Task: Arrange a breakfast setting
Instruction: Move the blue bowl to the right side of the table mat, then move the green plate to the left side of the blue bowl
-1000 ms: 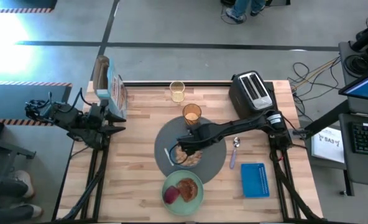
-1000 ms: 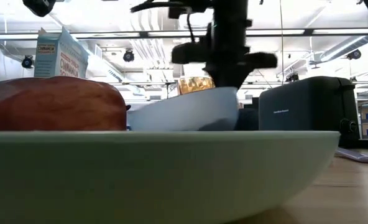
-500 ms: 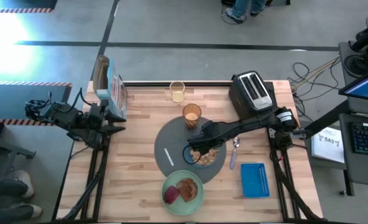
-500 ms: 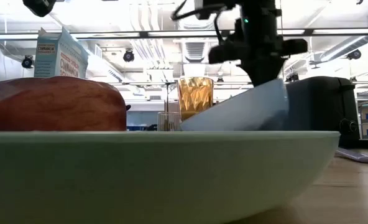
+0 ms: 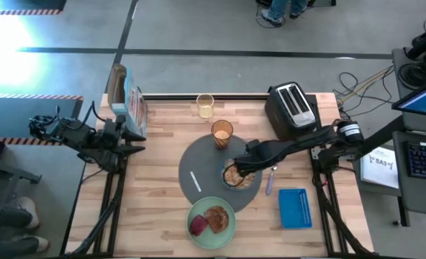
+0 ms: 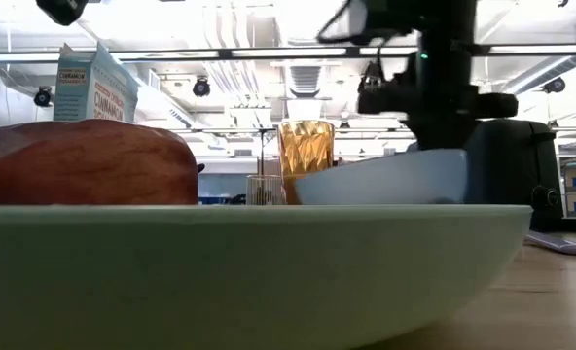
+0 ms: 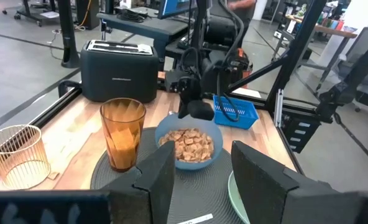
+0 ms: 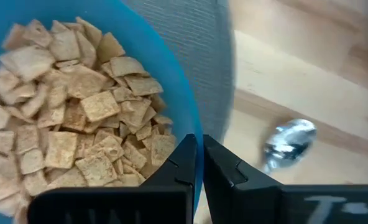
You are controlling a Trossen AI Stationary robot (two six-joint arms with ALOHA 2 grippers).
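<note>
- The wooden bench (image 5: 155, 208) carries everything; I place the rest from the round dark-grey mat (image 5: 198, 162) near its middle.
- The right arm reaches in from the bench's right edge to the mat's right part, and its right gripper (image 5: 243, 166) has its jaws pinched together on the rim of the small blue bowl (image 5: 234, 175).
- The left arm sits folded off the bench's left edge, well apart from the mat; the left gripper (image 7: 202, 180) hangs there with its jaws apart and nothing between them.
- The black-and-silver toaster (image 5: 291, 108) stands at the far right corner, beyond the mat.
- A cereal box (image 5: 130, 104) stands at the far left corner, well away from the mat.
- The pale-green plate (image 5: 211, 221) lies just off the mat's near edge, touching or slightly overlapping it; I cannot tell which.
- The blue slotted basket (image 5: 293, 207) lies to the right of the mat, near the front.
- The bowl sits on the right part of the mat, full of square brown cereal (image 8: 78, 124).
- The amber tumbler (image 5: 221, 133) stands upright at the mat's far edge.
- A wire cup (image 5: 205, 106) stands farther back, beyond the tumbler.
- A toast slice (image 5: 216, 216) and a red fruit (image 5: 199, 226) lie side by side on the plate.
- The small spoon (image 5: 272, 175) lies on bare wood just right of the mat.
- A thin white strip (image 5: 195, 180) lies on the mat's left part.
</note>
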